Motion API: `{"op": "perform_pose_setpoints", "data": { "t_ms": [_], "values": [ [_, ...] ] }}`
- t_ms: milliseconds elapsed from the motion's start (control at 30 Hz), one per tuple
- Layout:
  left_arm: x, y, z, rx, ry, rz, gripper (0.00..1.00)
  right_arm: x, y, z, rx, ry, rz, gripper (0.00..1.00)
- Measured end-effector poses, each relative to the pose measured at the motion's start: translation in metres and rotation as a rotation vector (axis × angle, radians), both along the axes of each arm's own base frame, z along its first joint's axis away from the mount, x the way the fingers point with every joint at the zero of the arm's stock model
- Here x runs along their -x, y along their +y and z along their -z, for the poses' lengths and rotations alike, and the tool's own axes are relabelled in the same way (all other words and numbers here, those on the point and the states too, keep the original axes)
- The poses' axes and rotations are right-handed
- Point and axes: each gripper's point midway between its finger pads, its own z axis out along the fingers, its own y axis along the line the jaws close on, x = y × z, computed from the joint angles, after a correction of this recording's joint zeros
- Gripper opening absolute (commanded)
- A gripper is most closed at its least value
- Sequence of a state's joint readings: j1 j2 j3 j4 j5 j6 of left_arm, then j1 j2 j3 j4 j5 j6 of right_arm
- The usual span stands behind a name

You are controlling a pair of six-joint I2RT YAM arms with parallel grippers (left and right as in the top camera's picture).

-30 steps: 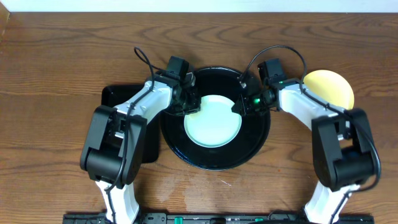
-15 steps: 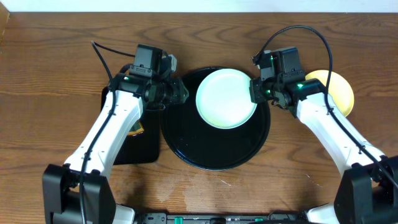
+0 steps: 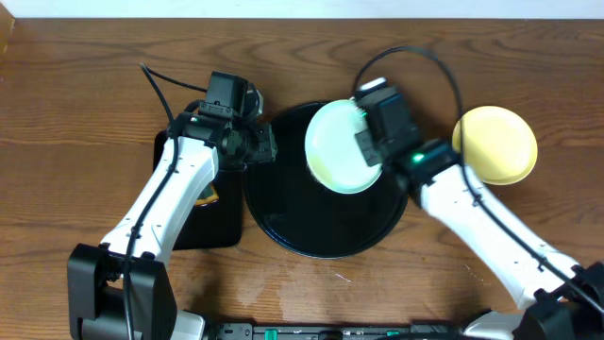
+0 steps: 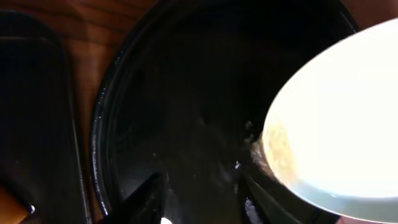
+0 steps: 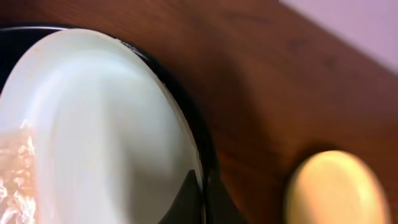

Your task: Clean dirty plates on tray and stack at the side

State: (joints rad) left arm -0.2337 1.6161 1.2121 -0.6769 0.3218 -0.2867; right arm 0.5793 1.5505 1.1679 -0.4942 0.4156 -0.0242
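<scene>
A pale mint-blue plate (image 3: 335, 146) hangs tilted over the back of the round black tray (image 3: 311, 227). My right gripper (image 3: 368, 149) is shut on its right rim, and the right wrist view shows the fingers (image 5: 202, 199) pinching the plate's edge (image 5: 93, 124). In the left wrist view the plate (image 4: 336, 118) bears an orange smear near its lower edge. My left gripper (image 3: 262, 142) is open and empty at the tray's left rim, its fingers (image 4: 202, 199) over the tray floor (image 4: 186, 106). A pale yellow plate (image 3: 495, 144) lies on the table to the right. Only one mint-blue plate shows.
A smaller rectangular black tray (image 3: 193, 222) lies left of the round tray, with a small orange-yellow item (image 3: 206, 196) in it. Brown wood tabletop (image 3: 85, 104) surrounds everything. The yellow plate also shows in the right wrist view (image 5: 339, 186).
The right gripper has lifted the mint-blue plate off the tray floor and tilted it, and its arm has swung in over the tray. The left gripper drew back to the tray's left rim.
</scene>
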Motion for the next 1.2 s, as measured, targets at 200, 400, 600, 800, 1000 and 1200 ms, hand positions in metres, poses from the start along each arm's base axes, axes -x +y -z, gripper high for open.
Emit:
{"op": "perform_pose_setpoints", "data": {
  "t_ms": [200, 400, 600, 800, 1000, 1200],
  "values": [
    [-0.001, 0.005, 0.001, -0.028, -0.004, -0.012, 0.43, 0.011, 0.023, -0.024, 0.186, -0.15, -0.025, 0.01],
    [0.002, 0.009, 0.004, -0.052, 0.011, -0.02, 0.43, 0.023, 0.036, -0.043, 0.319, -0.249, -0.04, 0.01],
    [0.002, 0.011, 0.004, -0.059, 0.009, -0.023, 0.44, 0.033, 0.042, -0.057, 0.426, -0.313, -0.048, 0.01],
    [0.002, 0.011, 0.004, -0.062, 0.009, -0.024, 0.45, 0.043, 0.045, -0.07, 0.518, -0.366, -0.034, 0.01],
    [0.002, 0.011, 0.004, -0.062, 0.009, -0.024, 0.48, 0.045, 0.041, -0.075, 0.561, -0.384, -0.015, 0.01],
    [0.002, 0.011, 0.004, -0.062, 0.009, -0.024, 0.49, 0.045, 0.04, -0.077, 0.572, -0.39, -0.012, 0.01]
  ]
}}
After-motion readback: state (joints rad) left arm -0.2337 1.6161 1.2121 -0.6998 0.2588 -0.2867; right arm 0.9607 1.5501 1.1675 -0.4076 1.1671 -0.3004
